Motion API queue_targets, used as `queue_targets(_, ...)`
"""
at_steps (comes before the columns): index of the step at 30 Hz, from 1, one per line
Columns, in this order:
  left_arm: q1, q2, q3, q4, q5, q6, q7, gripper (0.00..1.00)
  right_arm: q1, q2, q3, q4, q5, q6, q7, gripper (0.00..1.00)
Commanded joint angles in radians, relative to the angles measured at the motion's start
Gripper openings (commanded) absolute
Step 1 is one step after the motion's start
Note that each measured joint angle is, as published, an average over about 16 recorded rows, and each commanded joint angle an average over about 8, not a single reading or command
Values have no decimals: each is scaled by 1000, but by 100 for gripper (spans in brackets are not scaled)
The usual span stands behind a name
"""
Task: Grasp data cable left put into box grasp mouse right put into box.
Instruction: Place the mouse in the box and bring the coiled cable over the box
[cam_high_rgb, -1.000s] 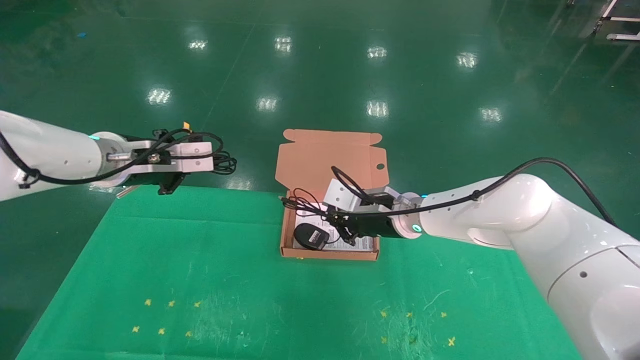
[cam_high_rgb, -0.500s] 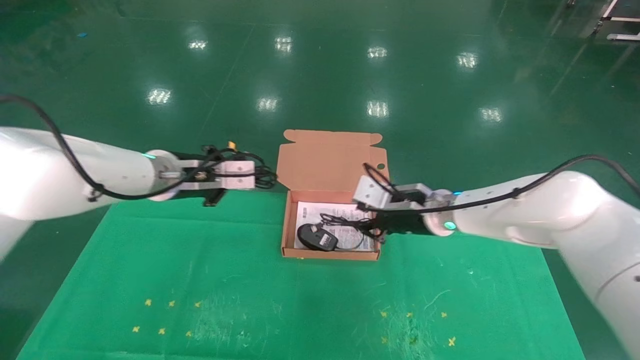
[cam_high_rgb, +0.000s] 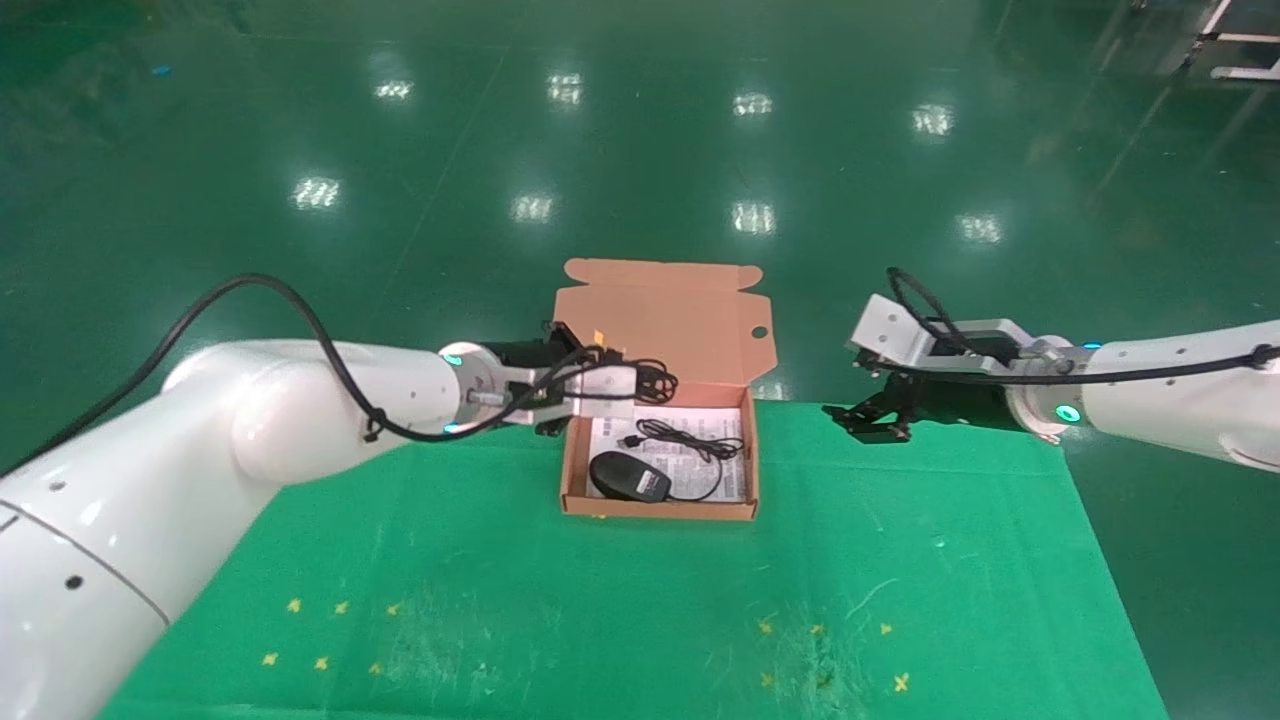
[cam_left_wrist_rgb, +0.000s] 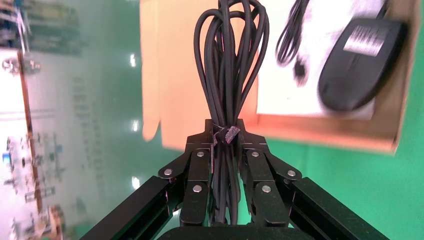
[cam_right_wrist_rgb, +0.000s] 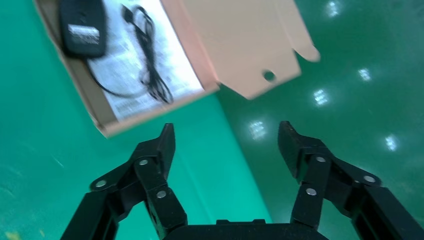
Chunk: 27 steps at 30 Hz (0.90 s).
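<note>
Left claw (cam_high_rgb: 640, 383) clamped on data cable (cam_high_rgb: 655, 381) at tie, bundle's long axis pointing over box (cam_high_rgb: 660, 512) left wall, just short of interior. Mouse (cam_high_rgb: 628, 476) already in box, near front wall, cord beside it. Right claw (cam_high_rgb: 868, 420) spread wide, empty, well right of box.

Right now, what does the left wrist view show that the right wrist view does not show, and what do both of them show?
Only the left wrist view shows the data cable, clamped at its tie by the left gripper, with its loops hanging over the box.

Only the right wrist view shows the right gripper, open and empty, off to the side of the box, and the round hole in the flap lid.

Both show the box, the mouse lying in it on the white printed sheet, and the mouse's cord.
</note>
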Motion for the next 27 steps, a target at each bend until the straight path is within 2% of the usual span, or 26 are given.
queue_targets(1, 8, 29, 10, 39, -43, -37, 60, 0, 1, 40, 2, 32, -4, -2, 17, 100)
queue_targets(6, 18, 36, 82, 49, -171, -84, 135, 0, -12, 118, 2, 129, -16, -5, 77, 100)
queue_targets(14, 15, 39, 188, 47, -302, -140, 183, 0, -36, 196, 1, 248, -37, 9, 156, 100)
queue_targets(22, 7, 41, 241, 51, -364, -169, 201, 100, -48, 223, -1, 299, -50, 17, 189, 100)
queue_targets(27, 5, 41, 241, 52, -364, -171, 201, 100, -49, 222, -2, 299, -52, 18, 188, 100)
